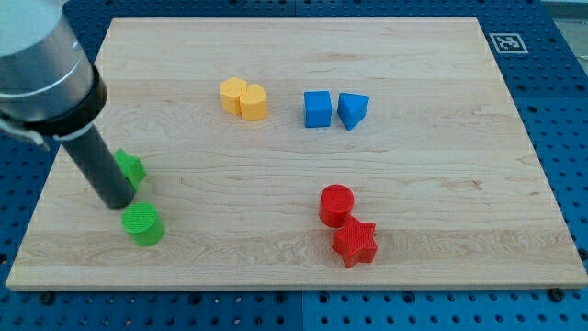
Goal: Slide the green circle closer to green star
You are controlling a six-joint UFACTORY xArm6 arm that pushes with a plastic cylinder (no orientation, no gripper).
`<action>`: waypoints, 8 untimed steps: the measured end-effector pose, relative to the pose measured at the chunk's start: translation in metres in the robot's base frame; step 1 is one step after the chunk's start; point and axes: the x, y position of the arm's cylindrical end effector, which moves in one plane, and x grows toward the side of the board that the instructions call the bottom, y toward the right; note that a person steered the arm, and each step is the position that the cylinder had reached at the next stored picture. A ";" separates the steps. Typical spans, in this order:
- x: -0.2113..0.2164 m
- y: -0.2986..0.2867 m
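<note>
Surface: I am looking at one pale wooden board (pixel 294 184), lying on a blue pegboard (pixel 560 110).
Block count: I am counting eight blocks, two of each colour.
Green: the green circle (pixel 142 224) is sitting near the view's bottom left; the green star (pixel 130 167) is lying just above it toward the view's top, partly hidden behind my rod.
Gap between greens: the two are sitting near each other but apart, with the rod's lower end between them.
Yellow: two yellow blocks (pixel 243 97) are touching near the view's top, left of centre; their shapes are hard to make out.
Blue: a blue cube (pixel 317 108) and a blue wedge-like block (pixel 353 110) are standing just beside each other, right of the yellow pair.
Red: a red circle (pixel 336 204) is touching a red star (pixel 355 243) below it, toward the view's bottom right of centre.
Pincer: I am running no pincer here, only one dark rod (pixel 96 165), so nothing is opening, closing or gripping.
My tip: my tip (pixel 119 203) is resting just above the green circle's upper left edge; I cannot tell whether it is touching either green block.
</note>
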 end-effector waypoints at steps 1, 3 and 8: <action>-0.028 0.000; -0.075 0.000; 0.097 0.043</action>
